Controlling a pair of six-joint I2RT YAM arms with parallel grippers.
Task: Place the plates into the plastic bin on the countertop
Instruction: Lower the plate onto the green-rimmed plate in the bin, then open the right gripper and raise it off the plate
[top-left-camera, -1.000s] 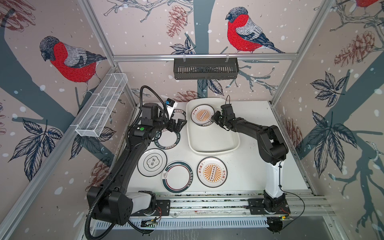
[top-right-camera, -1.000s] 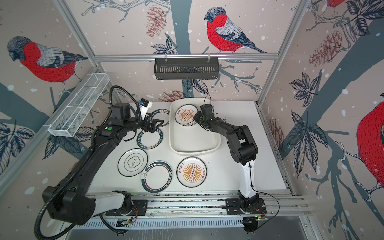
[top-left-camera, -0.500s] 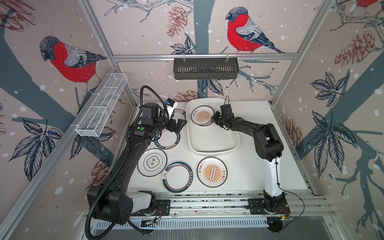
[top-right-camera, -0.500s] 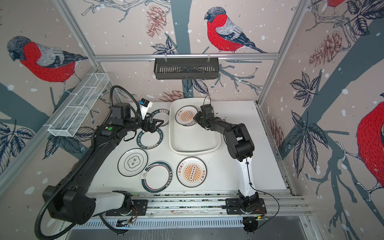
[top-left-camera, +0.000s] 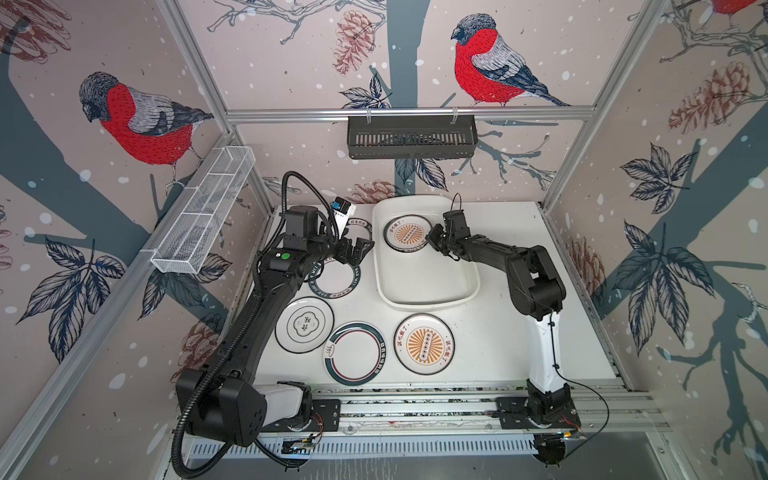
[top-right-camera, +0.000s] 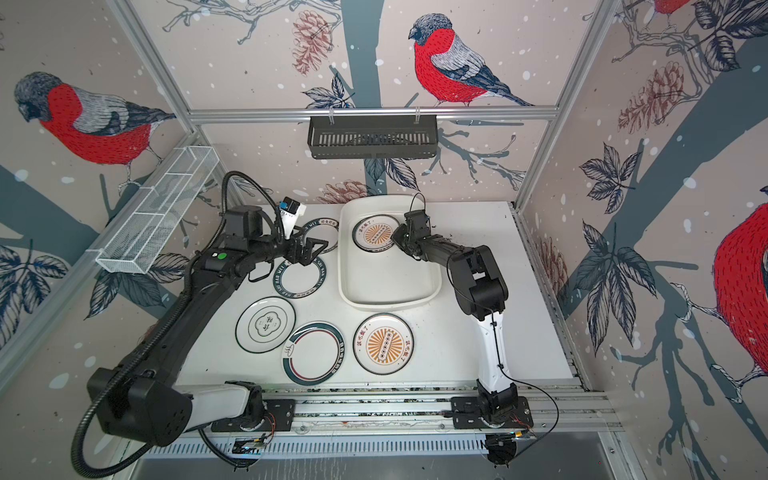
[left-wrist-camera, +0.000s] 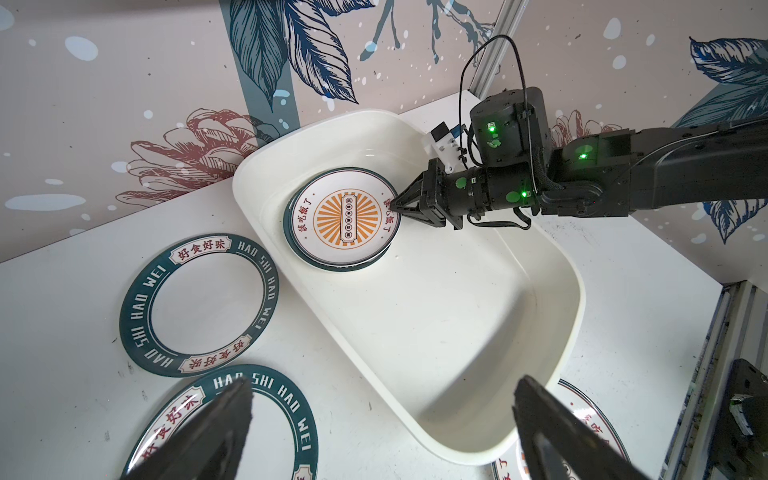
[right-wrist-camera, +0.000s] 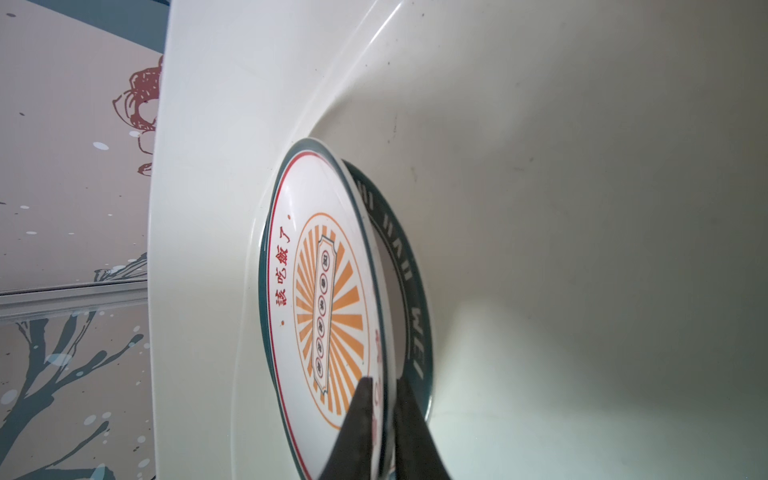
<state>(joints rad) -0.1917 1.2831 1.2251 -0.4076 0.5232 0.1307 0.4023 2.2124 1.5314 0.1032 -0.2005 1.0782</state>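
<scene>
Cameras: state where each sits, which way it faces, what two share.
Top views: high at the front, facing down on the countertop; left arm and right arm whole.
Left wrist: on the left arm, facing across the plastic bin at the right claw; own open fingers show.
Right wrist: on the right arm, facing the sunburst plate close-up; own fingertips astride its rim.
Shared: both wrist views show that plate.

The right arm (top-left-camera: 536, 282) has drawn its elbow slightly inward, toward the plastic bin (top-left-camera: 424, 274).
</scene>
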